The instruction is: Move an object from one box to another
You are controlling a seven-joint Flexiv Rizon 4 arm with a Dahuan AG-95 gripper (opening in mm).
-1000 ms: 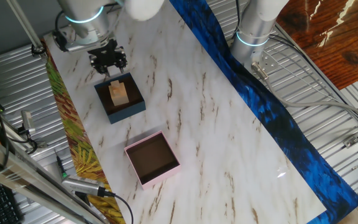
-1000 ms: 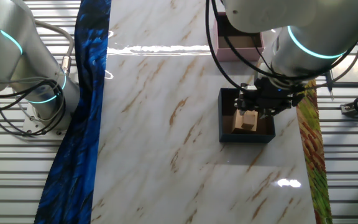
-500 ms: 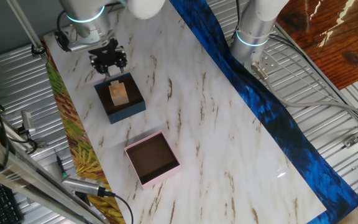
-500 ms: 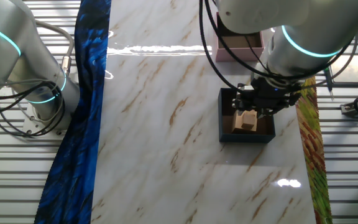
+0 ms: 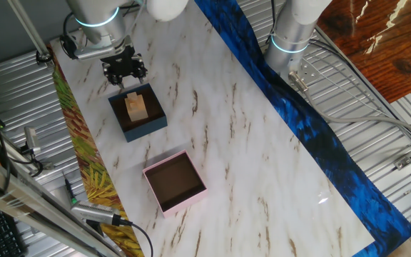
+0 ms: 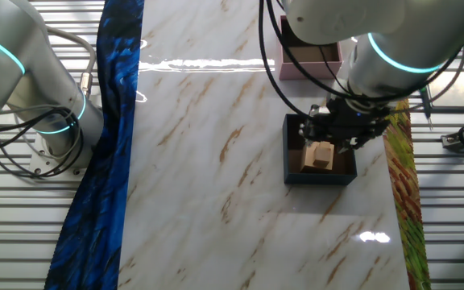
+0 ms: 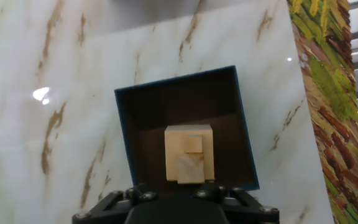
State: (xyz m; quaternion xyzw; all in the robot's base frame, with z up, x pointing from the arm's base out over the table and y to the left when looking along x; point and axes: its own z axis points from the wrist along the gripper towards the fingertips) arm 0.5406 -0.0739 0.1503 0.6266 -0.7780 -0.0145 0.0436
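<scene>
Wooden block (image 7: 189, 153): pale, lies inside the navy-blue box (image 5: 150, 123), on its dark floor, clear of the walls.
Navy-blue box: sits on the marble table (image 5: 234, 135), near the edge with the green-yellow patterned strip (image 7: 328, 93).
Gripper (image 5: 123, 68): hangs above the box's near rim, not touching the block; the jaws are apart.
Pink box (image 5: 175, 183): brown inside, stands apart from the navy-blue box on the same table.
</scene>
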